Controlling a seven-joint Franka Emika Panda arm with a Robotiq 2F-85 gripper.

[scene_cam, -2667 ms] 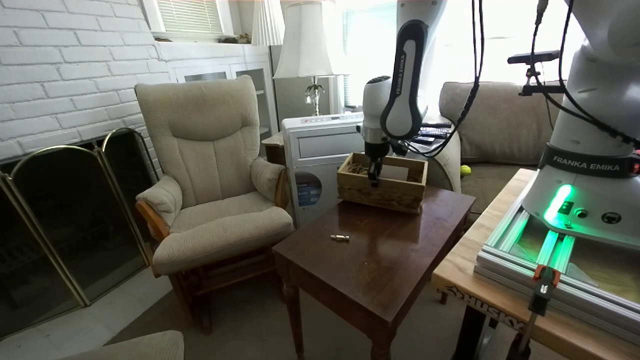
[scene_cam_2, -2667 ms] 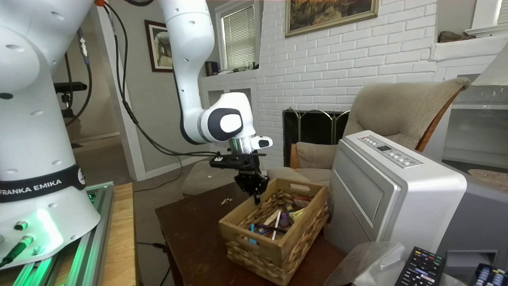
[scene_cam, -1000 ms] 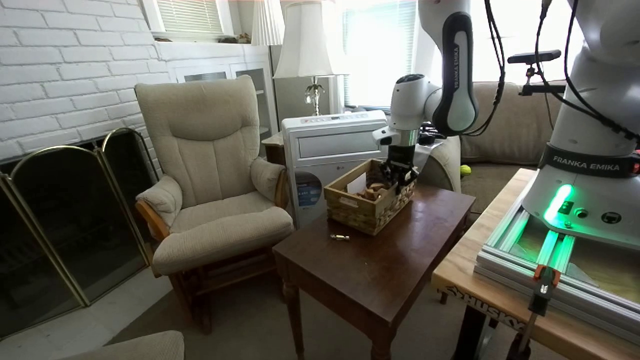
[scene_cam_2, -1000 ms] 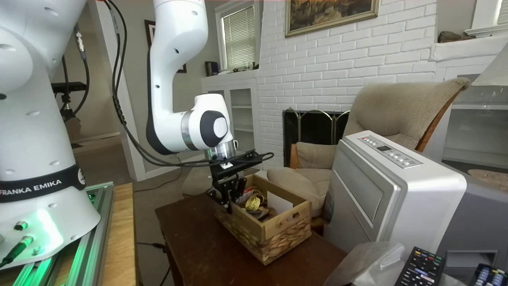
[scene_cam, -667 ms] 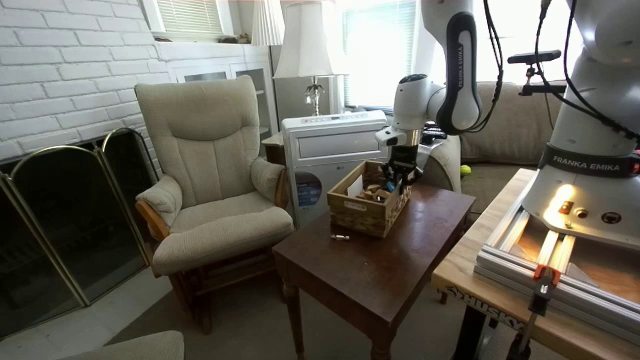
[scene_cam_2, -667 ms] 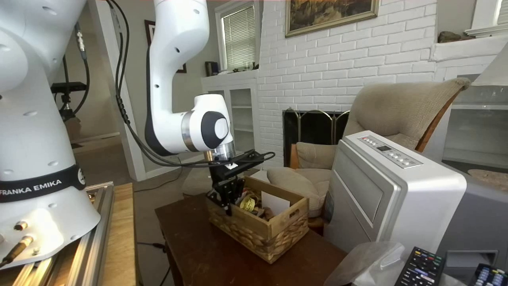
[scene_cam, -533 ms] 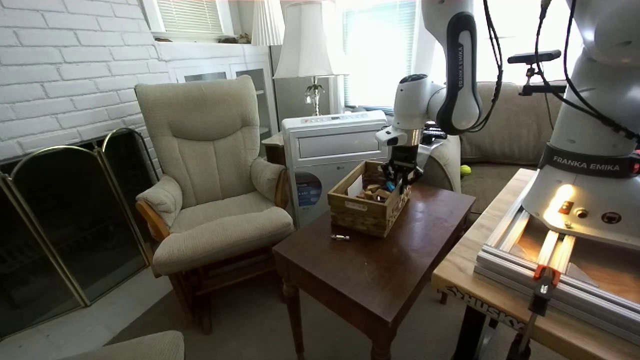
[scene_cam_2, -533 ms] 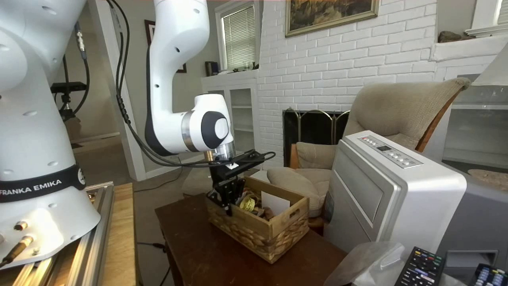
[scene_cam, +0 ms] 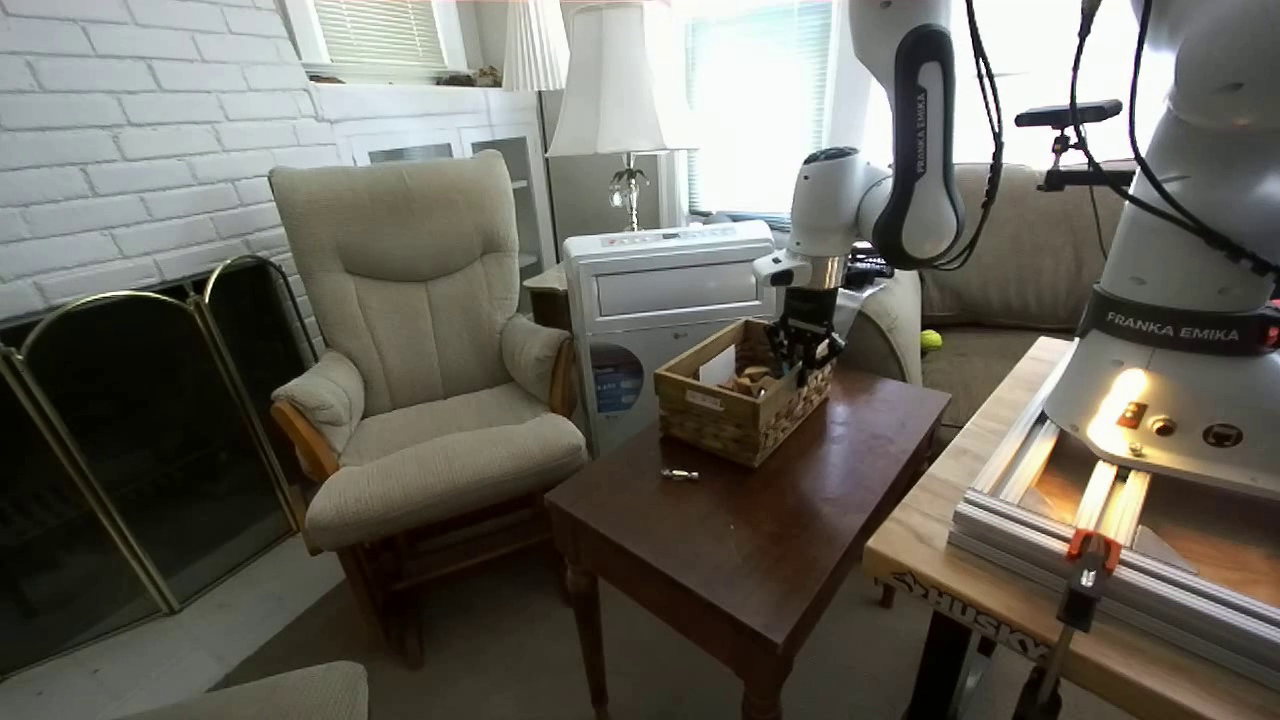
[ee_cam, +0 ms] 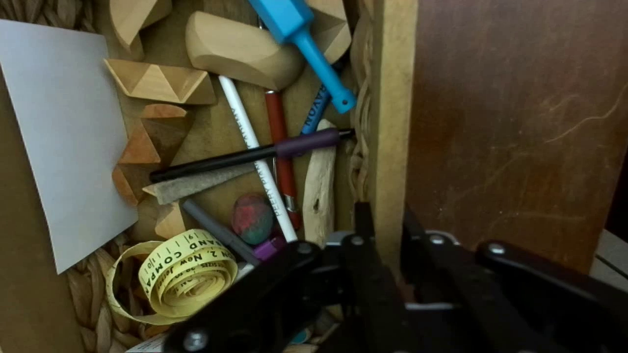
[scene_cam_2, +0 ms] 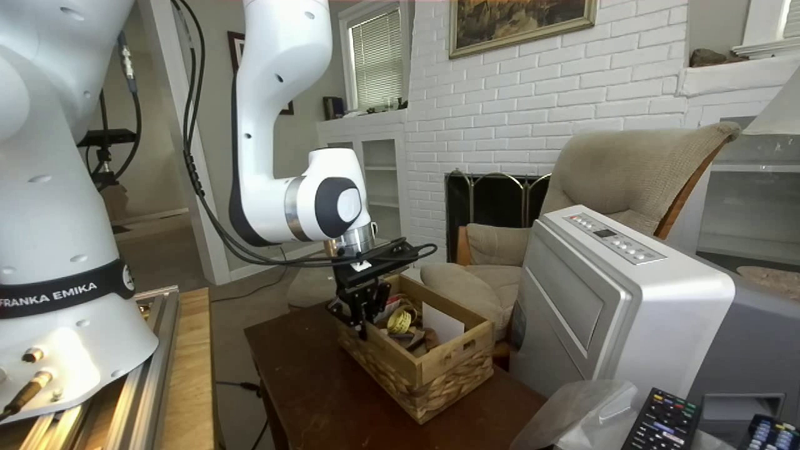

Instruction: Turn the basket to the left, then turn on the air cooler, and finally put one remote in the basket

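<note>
Wristcam: tool prob. tight on basket

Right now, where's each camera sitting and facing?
An exterior view: before brown wooden table, facing boxy white air cooler; white arm, black hand show.
An exterior view: near black oblong remote, facing white brick wall; arm, hand show.
Wrist view: on the arm, facing down into tan woven basket; fingers show.
Both exterior views share cooler, basket.

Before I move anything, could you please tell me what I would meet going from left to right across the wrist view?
White card, yellow tape measure, slim white stick, pale driftwood-like piece, the basket's right-hand rim, brown table.
</note>
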